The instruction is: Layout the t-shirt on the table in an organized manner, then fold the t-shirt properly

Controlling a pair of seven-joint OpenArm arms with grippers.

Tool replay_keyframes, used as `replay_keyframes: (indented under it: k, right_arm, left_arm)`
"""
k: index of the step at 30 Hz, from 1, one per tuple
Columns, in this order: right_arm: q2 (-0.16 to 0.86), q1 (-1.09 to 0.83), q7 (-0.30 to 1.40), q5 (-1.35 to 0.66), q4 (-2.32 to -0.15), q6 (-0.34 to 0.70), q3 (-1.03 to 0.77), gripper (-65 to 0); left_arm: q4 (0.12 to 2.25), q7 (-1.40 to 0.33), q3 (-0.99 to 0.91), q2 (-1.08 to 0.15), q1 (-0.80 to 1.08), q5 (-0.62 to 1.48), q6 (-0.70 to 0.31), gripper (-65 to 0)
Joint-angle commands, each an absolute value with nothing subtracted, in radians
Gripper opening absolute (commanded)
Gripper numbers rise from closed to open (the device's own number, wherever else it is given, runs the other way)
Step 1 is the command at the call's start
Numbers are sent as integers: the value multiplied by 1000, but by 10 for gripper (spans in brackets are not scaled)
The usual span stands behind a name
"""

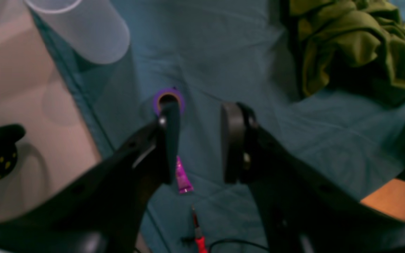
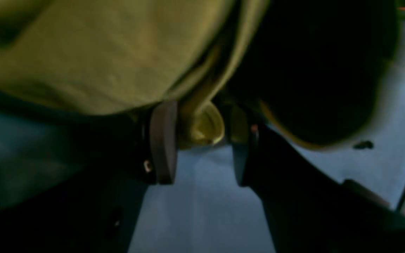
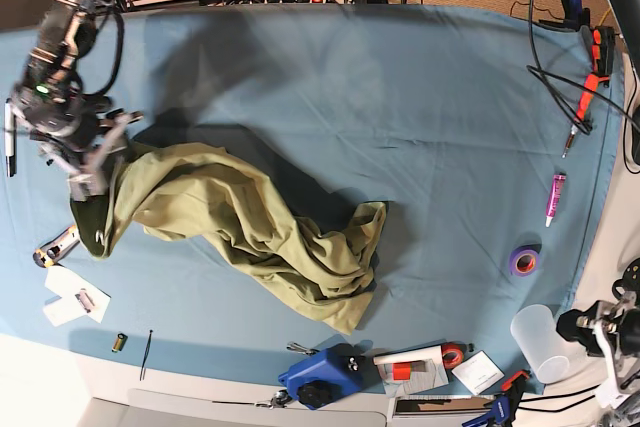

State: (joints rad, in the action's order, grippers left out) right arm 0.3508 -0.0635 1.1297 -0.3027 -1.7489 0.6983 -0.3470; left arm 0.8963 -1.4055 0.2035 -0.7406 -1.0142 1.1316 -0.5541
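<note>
The olive-green t-shirt (image 3: 250, 222) lies crumpled in a diagonal band across the left and middle of the light blue table (image 3: 430, 97). My right gripper (image 3: 86, 179) is at the shirt's left end. In the right wrist view its jaws stand apart, and a rolled hem of the t-shirt (image 2: 200, 128) sits loosely between the fingers (image 2: 164, 140). My left gripper (image 1: 202, 109) hovers open and empty near the table's right edge. The t-shirt (image 1: 350, 45) is well off to its left.
A purple tape roll (image 3: 524, 261), a pink tube (image 3: 554, 197) and a clear plastic cup (image 3: 535, 342) lie by the left arm. A blue tool (image 3: 320, 377) and cards sit at the front edge. Red-handled tools (image 3: 590, 77) are at the right, and paper scraps (image 3: 75, 297) at the left.
</note>
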Motion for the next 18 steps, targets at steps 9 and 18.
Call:
replay_keyframes:
  k: [9,18]
  right_arm:
    - [422,-53,1125,-164,-1765,601,-216,-403]
    - [429,-53,1134,-167,-1765,601,-217,-403]
  left_arm:
    - [914,-1396,196,-880,-966,1275,-587,-465]
    - [989,-1396,196,-992,-935,1465,-630,-465]
